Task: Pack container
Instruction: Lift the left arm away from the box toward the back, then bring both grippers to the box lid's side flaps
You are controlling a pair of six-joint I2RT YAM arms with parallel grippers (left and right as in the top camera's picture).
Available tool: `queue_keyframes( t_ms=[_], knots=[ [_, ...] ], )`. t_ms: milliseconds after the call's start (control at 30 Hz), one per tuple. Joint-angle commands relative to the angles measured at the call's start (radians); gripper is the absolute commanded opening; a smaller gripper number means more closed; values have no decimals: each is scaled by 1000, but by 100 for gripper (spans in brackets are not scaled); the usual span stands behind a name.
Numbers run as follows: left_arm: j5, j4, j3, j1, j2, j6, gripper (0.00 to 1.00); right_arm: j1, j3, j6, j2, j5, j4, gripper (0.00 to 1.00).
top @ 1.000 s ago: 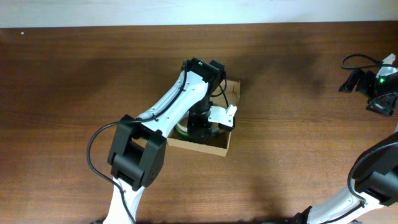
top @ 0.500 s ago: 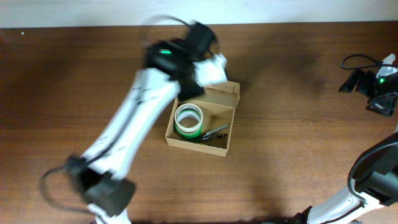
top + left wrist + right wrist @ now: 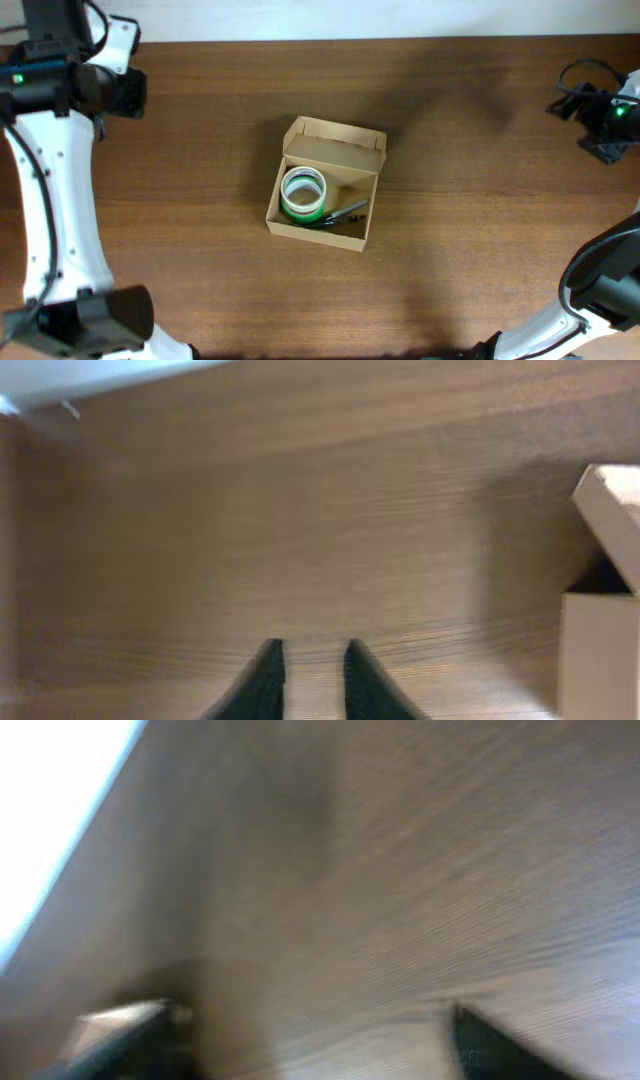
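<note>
The container (image 3: 318, 232) is a tan cardboard box in the middle of the table, its flap lid (image 3: 335, 147) standing open at the back. Inside lie a green-and-white tape roll (image 3: 303, 193) and a dark pen (image 3: 346, 212). My left gripper (image 3: 128, 90) is far off at the table's back left corner. In its wrist view the left gripper (image 3: 314, 660) has its jaws almost together over bare wood, holding nothing, and the box (image 3: 600, 630) shows at the right edge. My right gripper (image 3: 600, 118) is at the far right; blurred, the right gripper (image 3: 310, 1025) stands open and empty.
The wooden table (image 3: 480, 250) surrounds the box on all sides. A pale wall strip (image 3: 400, 18) runs along the table's back edge. My left arm (image 3: 55, 230) runs down the left side, and my right arm (image 3: 600, 280) rises at the lower right corner.
My left arm has swung from over the box to the back left corner, leaving the roll and pen inside, and its jaws have closed. The right jaws have narrowed a little.
</note>
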Motion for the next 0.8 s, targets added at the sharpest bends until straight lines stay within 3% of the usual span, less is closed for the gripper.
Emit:
queue_keyframes(
  t_ms=[0, 67, 200, 267, 467, 633, 767],
  knots=[
    [108, 4, -40, 21, 65, -40, 2, 20, 1, 66, 2, -119, -11, 17],
    [114, 14, -60, 21, 95, -40, 2, 47, 1, 37, 7, -117, -48, 4],
    [247, 47, -99, 18, 183, -26, 2, 190, -22, -130, 32, -117, -122, 4],
    [287, 45, -109, 18, 222, -13, 2, 259, -56, -148, 38, -117, -124, 4],
    [393, 43, -113, 17, 349, -11, 2, 436, -204, -21, 70, -71, -34, 4],
    [394, 47, -113, 11, 397, -10, 2, 539, -298, 89, 121, -69, 98, 4],
    [395, 55, -113, 10, 399, -10, 2, 584, -305, 95, 159, -143, 204, 4]
  ],
)
